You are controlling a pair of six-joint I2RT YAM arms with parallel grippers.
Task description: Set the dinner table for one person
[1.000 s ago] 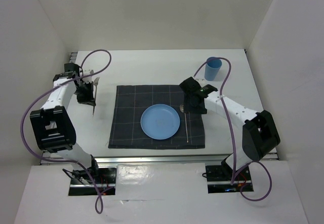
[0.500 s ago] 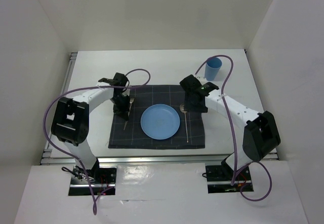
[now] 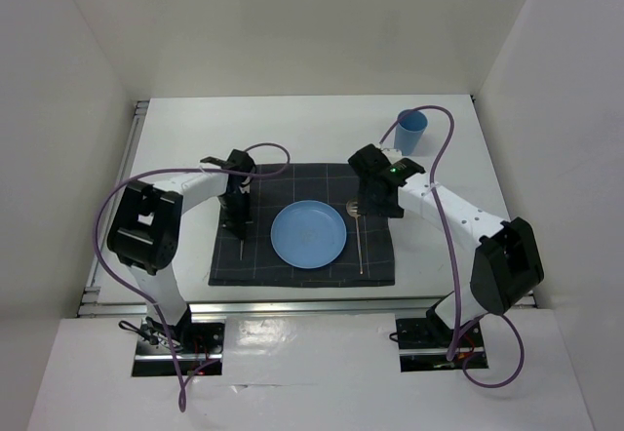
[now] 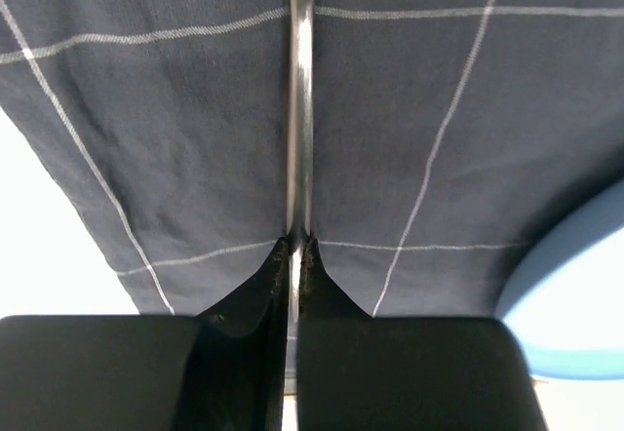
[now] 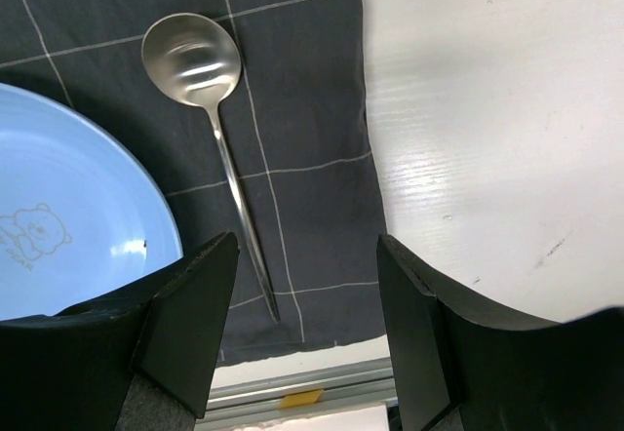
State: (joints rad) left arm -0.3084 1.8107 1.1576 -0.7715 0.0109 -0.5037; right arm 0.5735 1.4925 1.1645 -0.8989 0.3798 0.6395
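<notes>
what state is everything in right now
left gripper: shut on the metal utensil
metal utensil: gripped, over the mat left of the plate
right gripper: open, empty, above the spoon
spoon: lying flat on the mat
plate: flat on mat, empty
cup: upright on the dinner table
mat: spread flat

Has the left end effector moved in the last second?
Yes. The left end effector swung right, from the bare table onto the checked mat, beside the blue plate.

Plain white walls (image 3: pixel 312 31) on three sides
</notes>
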